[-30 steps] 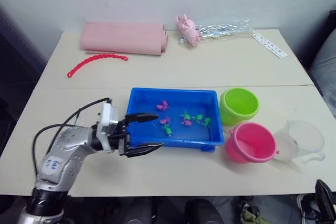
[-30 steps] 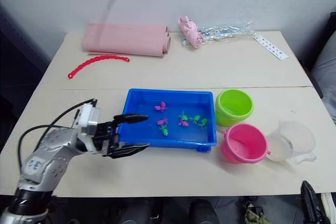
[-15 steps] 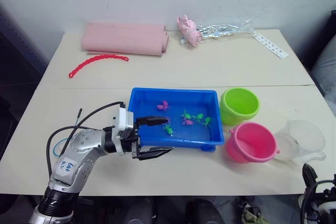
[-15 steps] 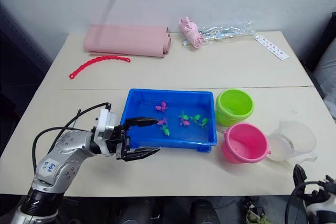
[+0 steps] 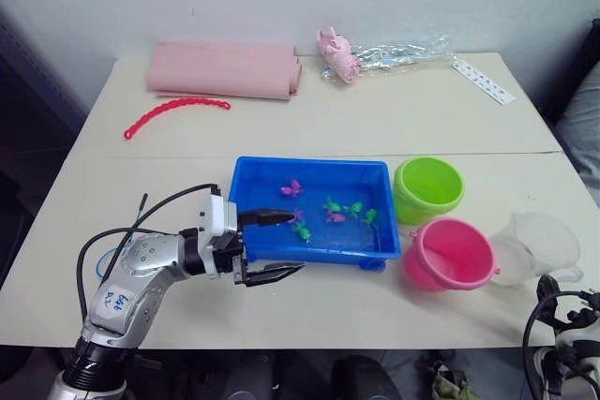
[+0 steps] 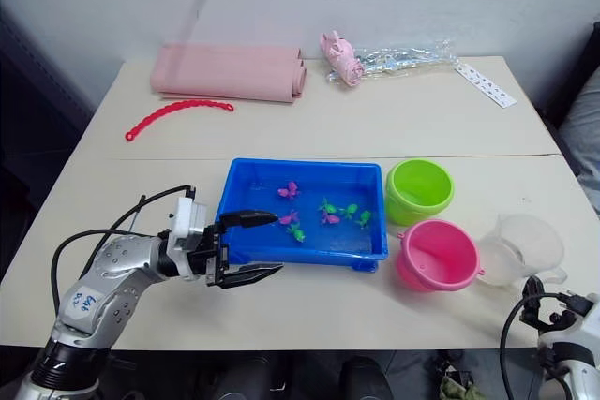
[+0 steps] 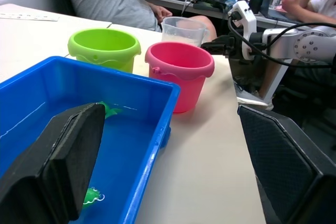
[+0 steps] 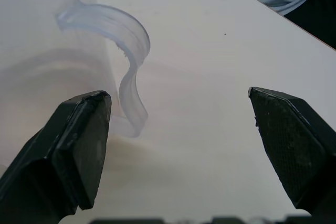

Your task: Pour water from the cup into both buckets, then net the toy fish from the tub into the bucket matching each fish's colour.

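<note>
Left gripper (image 5: 270,245) and right gripper (image 8: 181,145), both jaws spread wide.

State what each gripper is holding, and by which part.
Nothing is held. The left gripper straddles the blue tub's near rim, open; the right gripper is open beside the clear cup's handle.

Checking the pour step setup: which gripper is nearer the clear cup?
Right. The right gripper is open beside the cup, at its handle. The left gripper is open across the table, straddling the near-left corner of the tub.

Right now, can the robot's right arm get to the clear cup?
Probably yes. The right gripper is open right by the cup's handle, with only bare table between them and nothing in the way.
</note>
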### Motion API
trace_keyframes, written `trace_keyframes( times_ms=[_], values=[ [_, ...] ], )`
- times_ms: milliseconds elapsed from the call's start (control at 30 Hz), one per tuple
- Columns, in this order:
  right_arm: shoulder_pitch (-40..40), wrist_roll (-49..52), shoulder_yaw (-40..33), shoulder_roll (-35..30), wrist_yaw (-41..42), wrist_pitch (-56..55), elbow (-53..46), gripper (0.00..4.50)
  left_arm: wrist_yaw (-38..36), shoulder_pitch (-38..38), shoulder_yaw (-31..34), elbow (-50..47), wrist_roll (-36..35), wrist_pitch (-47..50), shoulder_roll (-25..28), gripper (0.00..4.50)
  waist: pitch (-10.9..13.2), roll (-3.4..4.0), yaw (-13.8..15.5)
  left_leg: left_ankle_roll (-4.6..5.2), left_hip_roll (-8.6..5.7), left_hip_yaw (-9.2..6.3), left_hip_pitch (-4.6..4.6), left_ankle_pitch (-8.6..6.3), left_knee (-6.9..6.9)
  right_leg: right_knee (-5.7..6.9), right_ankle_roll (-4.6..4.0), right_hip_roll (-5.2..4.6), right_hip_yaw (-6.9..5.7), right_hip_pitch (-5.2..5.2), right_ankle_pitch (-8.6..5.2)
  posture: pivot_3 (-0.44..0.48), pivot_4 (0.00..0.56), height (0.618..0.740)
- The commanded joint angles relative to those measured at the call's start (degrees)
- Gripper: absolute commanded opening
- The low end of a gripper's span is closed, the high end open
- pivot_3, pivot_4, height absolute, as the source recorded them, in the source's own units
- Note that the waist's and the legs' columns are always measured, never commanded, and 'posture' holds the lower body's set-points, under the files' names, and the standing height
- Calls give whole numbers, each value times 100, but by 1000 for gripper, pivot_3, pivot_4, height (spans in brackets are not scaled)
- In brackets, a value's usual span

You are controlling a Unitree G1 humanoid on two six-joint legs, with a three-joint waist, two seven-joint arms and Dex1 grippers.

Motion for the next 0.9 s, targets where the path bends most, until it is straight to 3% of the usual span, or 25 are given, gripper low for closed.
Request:
trace_keyframes(
  times_ms=[33, 533, 600, 667, 867, 900],
  values=[
    [-111, 6, -219, 25, -195, -52, 27, 4500, 59, -46, 96, -222, 1, -93, -30, 4427, 0, 0, -8, 0, 0, 0, 0, 0, 1, 1, 0, 0, 0, 0, 0, 0, 150, 740],
    [-719, 46, -290, 131, -497, -201, 498, 4500, 91, -184, 33, -92, 157, -247, -106, 4427, 0, 0, -52, 2, 0, 0, 1, 2, 4, 15, 0, 0, 0, -2, 0, 0, 150, 740],
    [-775, 69, -282, 156, -472, -260, 527, 3959, 87, -200, 39, -62, 180, -276, -121, 4500, 0, 0, -55, 2, 0, 1, 1, 2, 4, 17, 0, 0, 0, -2, 0, 0, 150, 740],
    [-828, 92, -276, 181, -404, -382, 548, 3143, 89, -214, 44, -34, 200, -305, -139, 4500, 0, 0, -56, 2, 0, 1, 1, 2, 4, 17, 0, 0, 0, -2, 0, 0, 150, 740],
    [-831, 46, -296, 194, -369, -507, 506, 64, 123, -207, 52, 7, 231, -355, -206, 4500, 0, 0, -54, 2, 0, 0, 1, 2, 4, 17, 0, 0, 0, -2, 0, 0, 150, 740],
    [-816, 42, -306, 173, -367, -501, 489, 20, 121, -189, 53, 8, 241, -364, -218, 4500, 0, 0, -61, 2, 0, 1, 1, 2, 4, 17, 0, 0, 0, -2, 0, 0, 150, 740]
  ],
)
